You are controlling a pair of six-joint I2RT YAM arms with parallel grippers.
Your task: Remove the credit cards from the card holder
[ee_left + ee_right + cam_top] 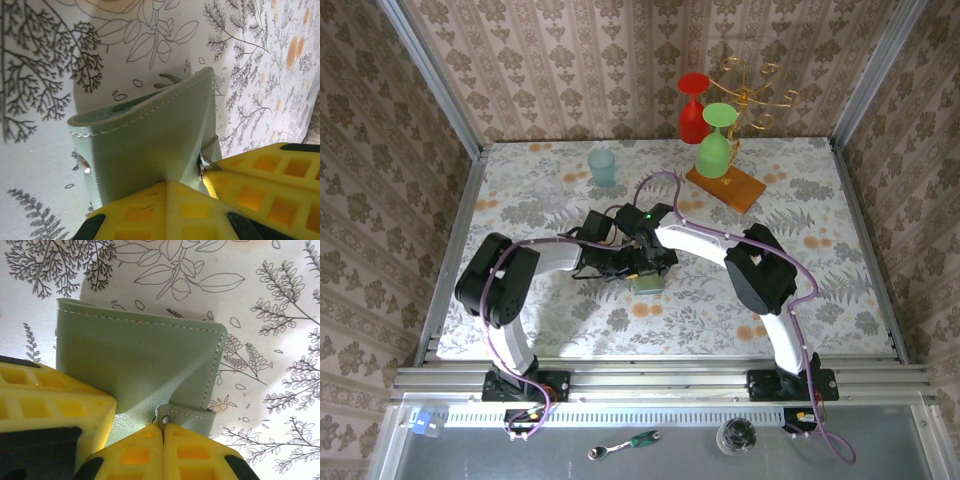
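While your left gripper [167, 189] pinches one edge of the pale green card holder [140, 360], your right gripper [163, 429] is clamped on its snap tab [187, 413], both pairs of yellow jaws closed tight. You see the holder folded, its stitched cover facing both wrist cameras, at the middle of the floral table [820, 215] between the two arms. Farther back are a teal cup [602, 166], a green glass [716, 140] hanging upside down from a gold rack with a wooden base [725, 187], and a red glass [693, 105] behind.
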